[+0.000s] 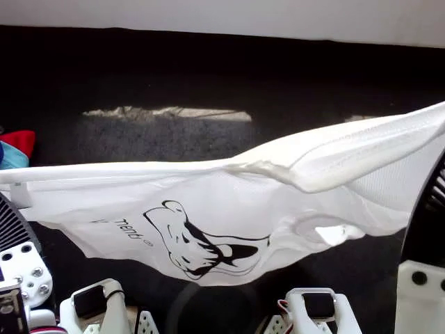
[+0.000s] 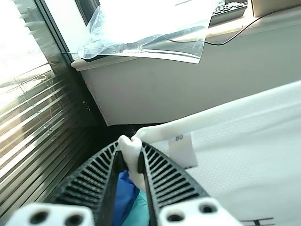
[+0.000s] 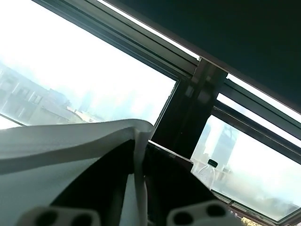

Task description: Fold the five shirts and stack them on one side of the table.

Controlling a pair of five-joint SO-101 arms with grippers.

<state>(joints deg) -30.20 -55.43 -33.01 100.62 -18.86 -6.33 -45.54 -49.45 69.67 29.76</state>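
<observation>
A white shirt [image 1: 229,209] with a black drawing printed on it hangs stretched in the air above the dark table [image 1: 174,83], its upper edge running from the far left up to the far right. My left gripper [image 2: 130,155] is shut on one corner of the shirt [image 2: 244,155], beside a small sewn-in label. The right gripper [image 3: 136,155] is shut on a folded edge of the shirt [image 3: 56,155], held high. In the high view the ribbed black fingers [image 1: 10,223] of one arm show at the left edge and those [image 1: 431,209] of the other at the right edge.
Red cloth [image 1: 21,141] and blue cloth [image 1: 10,156] lie bunched at the table's far left; the blue cloth [image 2: 124,193] also shows under my left gripper. Two white arm bases [image 1: 97,306] [image 1: 320,306] stand at the front edge. A window with blinds is behind.
</observation>
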